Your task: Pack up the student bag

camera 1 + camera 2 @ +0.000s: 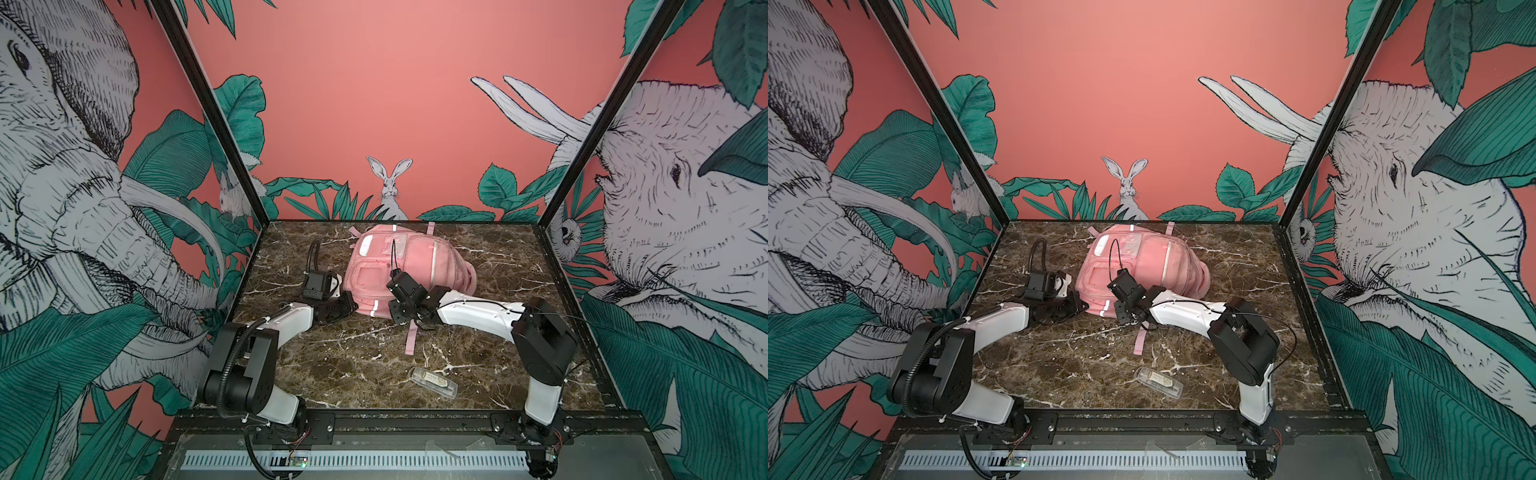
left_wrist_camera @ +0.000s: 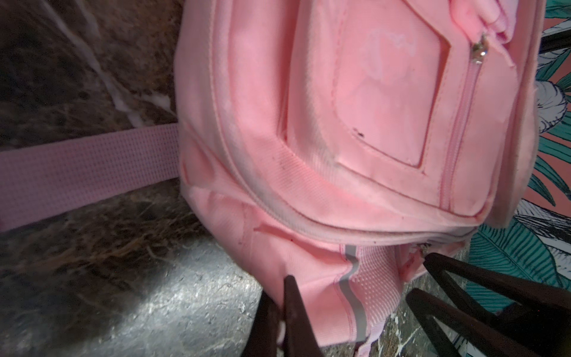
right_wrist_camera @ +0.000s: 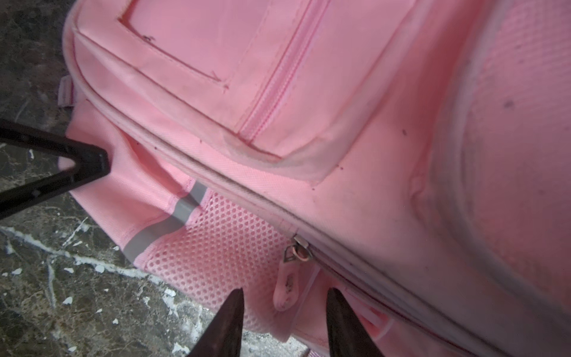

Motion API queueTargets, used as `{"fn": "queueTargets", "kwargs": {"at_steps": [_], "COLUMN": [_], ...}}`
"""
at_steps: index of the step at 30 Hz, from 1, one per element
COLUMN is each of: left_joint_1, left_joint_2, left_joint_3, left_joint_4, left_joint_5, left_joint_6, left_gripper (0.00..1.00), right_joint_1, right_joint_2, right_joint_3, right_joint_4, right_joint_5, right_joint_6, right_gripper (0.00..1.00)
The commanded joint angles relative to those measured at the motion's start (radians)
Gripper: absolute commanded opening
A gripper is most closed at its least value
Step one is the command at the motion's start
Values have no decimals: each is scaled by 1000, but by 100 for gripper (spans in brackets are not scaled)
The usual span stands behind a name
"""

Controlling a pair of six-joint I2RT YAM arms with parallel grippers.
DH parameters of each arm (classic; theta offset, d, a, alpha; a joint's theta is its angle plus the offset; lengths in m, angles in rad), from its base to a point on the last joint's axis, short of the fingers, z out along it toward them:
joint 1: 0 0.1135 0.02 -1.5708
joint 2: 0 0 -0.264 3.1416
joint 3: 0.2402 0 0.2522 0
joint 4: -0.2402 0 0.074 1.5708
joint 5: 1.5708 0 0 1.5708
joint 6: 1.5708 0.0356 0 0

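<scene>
The bag (image 1: 415, 257) lies just ahead of both grippers. Left gripper (image 2: 279, 287) is pressed together on its edge fabric. Right gripper (image 3: 285, 292) is spread on either side of the zipper pull (image 3: 285, 284). Both top views hide how they grip.

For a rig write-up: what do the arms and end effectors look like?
White shells, black joints. The left arm carries a ribbed black hose, the right arm a thin black cable. The left end effector and right end effector are black with two tapering fingers.
</scene>
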Motion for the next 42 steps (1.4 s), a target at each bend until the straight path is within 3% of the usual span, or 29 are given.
{"fn": "queueTargets", "kwargs": {"at_steps": [1, 20, 42], "left_joint_1": [-3, -3, -3], "left_joint_2": [-43, -39, -24], "left_joint_3": [-7, -14, 8], "left_joint_4": [-54, -53, -58], "left_joint_5": [12, 11, -2], "left_joint_6": [17, 18, 17], "left_gripper": [1, 1, 1], "right_joint_1": [3, 1, 1], "right_joint_2": [27, 70, 39], "right_joint_3": [12, 49, 28], "right_joint_4": [7, 14, 5], "right_joint_5": [-5, 20, 36], "right_joint_6": [16, 26, 12], "right_gripper": [42, 34, 12]}}
